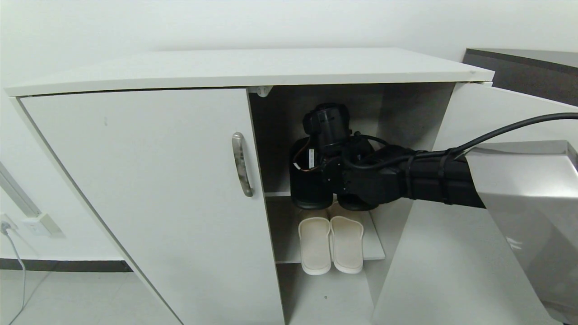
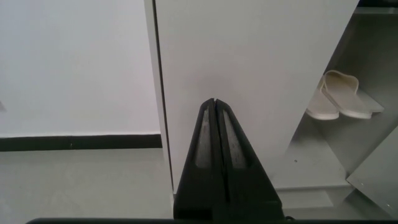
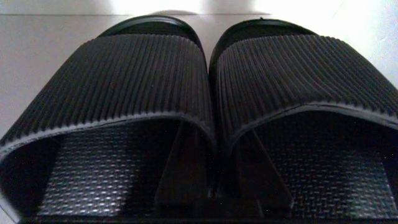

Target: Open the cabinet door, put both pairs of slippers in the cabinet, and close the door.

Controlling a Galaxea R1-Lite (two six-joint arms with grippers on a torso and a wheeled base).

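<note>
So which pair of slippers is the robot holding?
The black pair, clamped by the right gripper inside the cabinet; the white pair lies free on the shelf below.

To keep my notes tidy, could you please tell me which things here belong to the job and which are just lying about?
Job: black slippers, white slippers, cabinet, open door.
Lying about: wall socket, dark counter.

This is a plain indoor room, furnished like a home entryway. A white shoe cabinet (image 1: 135, 189) stands against a bare white wall (image 1: 135, 22), with pale slippers (image 1: 331, 243) on its shelf (image 1: 374, 248) and black slippers (image 1: 307, 189) above them. A dark skirting strip (image 1: 63, 265) meets the pale floor (image 1: 67, 298), and a wall socket (image 1: 43, 224) sits just above it.
</note>
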